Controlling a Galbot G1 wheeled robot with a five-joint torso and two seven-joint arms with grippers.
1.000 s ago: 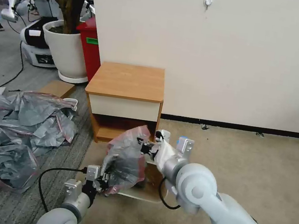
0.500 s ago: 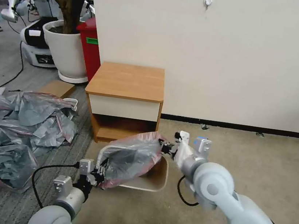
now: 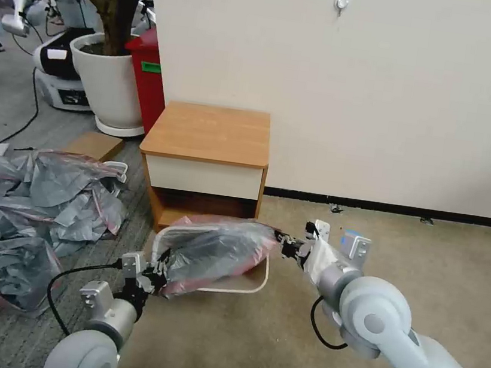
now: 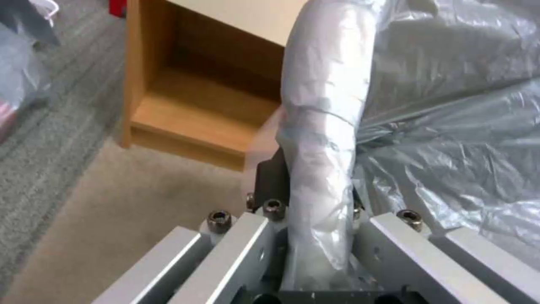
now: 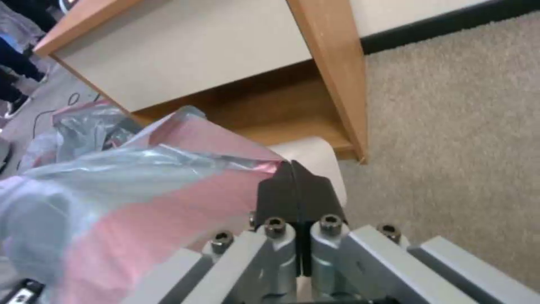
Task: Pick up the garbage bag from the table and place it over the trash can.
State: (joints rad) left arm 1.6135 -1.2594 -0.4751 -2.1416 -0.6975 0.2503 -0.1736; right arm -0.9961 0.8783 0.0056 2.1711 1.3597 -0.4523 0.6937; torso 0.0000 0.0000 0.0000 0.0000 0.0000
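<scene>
- The thin grey translucent garbage bag (image 3: 215,252) with pink edge is off the table, stretched above the cream plastic trash can (image 3: 257,279).
- The left gripper (image 3: 149,274) and right gripper (image 3: 286,247) each clamp one bag edge.
- Left to do: pulling the bag over the rim.

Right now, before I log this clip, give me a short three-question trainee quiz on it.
1. True or false: the garbage bag lies on the table.
2. What holds the bag: A) left gripper alone B) right gripper alone C) both?
3. What stands directly below the bag?

Key: 1 false, it is stretched in the air in front of the table. 2 C, one at each end. 3 the trash can.
</scene>
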